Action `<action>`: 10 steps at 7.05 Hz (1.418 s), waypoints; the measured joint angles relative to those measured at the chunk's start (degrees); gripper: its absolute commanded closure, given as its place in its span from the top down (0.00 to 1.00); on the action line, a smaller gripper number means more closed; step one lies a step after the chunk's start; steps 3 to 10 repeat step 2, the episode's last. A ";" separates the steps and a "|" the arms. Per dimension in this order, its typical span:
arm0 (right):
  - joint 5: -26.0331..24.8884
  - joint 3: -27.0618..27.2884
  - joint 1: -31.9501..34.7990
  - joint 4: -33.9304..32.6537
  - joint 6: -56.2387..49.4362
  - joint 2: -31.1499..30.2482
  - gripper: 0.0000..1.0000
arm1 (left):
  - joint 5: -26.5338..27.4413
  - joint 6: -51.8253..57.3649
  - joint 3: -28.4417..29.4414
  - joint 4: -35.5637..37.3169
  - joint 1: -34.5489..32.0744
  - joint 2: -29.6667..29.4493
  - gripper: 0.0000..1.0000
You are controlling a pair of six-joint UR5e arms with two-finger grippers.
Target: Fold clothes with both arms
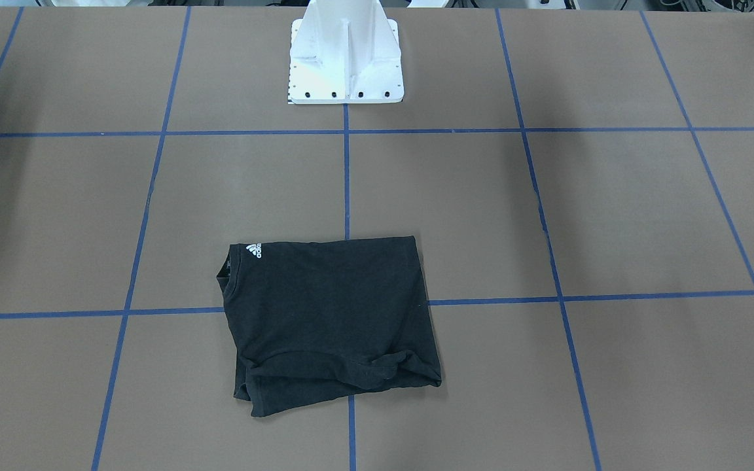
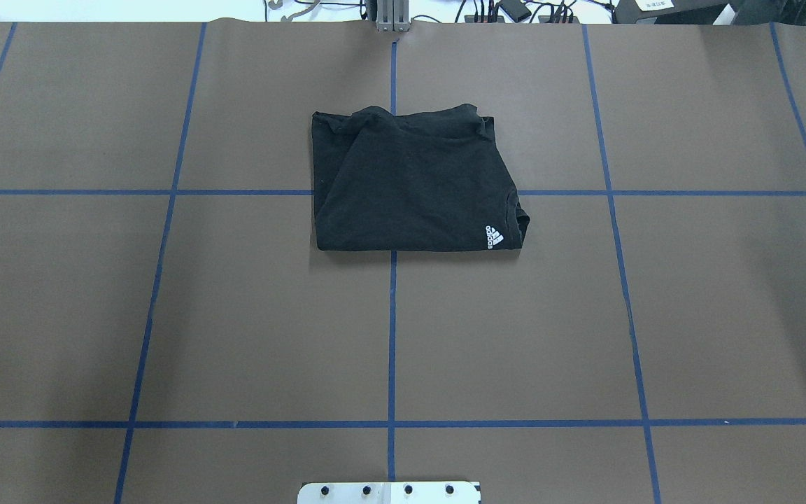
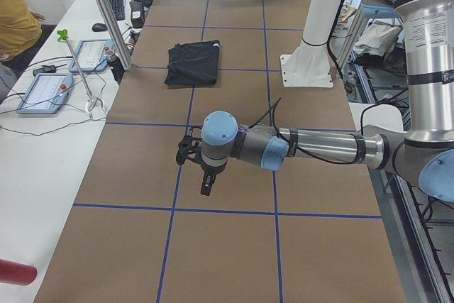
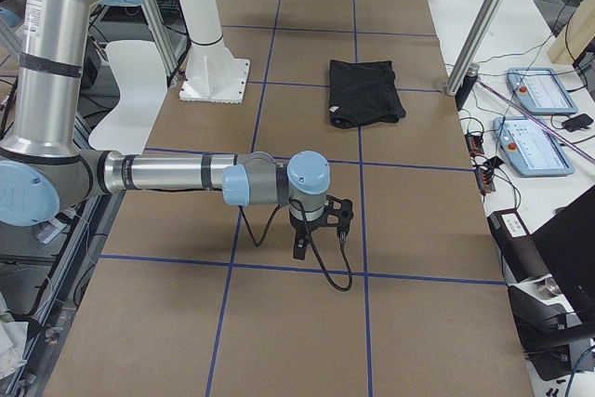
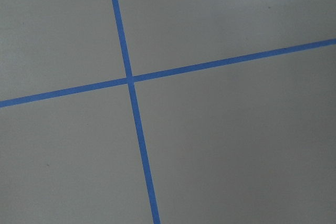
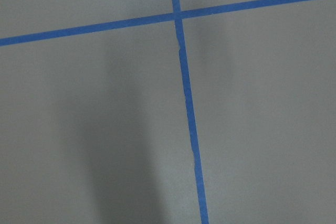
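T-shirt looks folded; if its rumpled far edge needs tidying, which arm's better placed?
Right, marginally. The T-shirt lies slightly more to the robot's right of the centre tape line. Otherwise even: left gripper and right gripper both hang over bare table, well away from it.

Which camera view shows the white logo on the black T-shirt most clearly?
Overhead exterior: the white logo is sharp at a corner of the folded T-shirt. The front-facing view shows it too, slightly smaller. In both side views the shirt is far, the logo unreadable. The wrist views show only table and tape.
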 measured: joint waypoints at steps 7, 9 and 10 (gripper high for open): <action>-1.00 0.23 -0.03 -0.02 -0.06 0.12 1.00 | 0.04 0.02 0.14 0.00 -0.03 1.05 0.99; -1.00 0.23 -0.03 -0.02 -0.06 0.12 1.00 | 0.04 0.02 0.14 0.00 -0.03 1.05 0.99; -1.00 0.23 -0.03 -0.02 -0.06 0.12 1.00 | 0.04 0.02 0.14 0.00 -0.03 1.05 0.99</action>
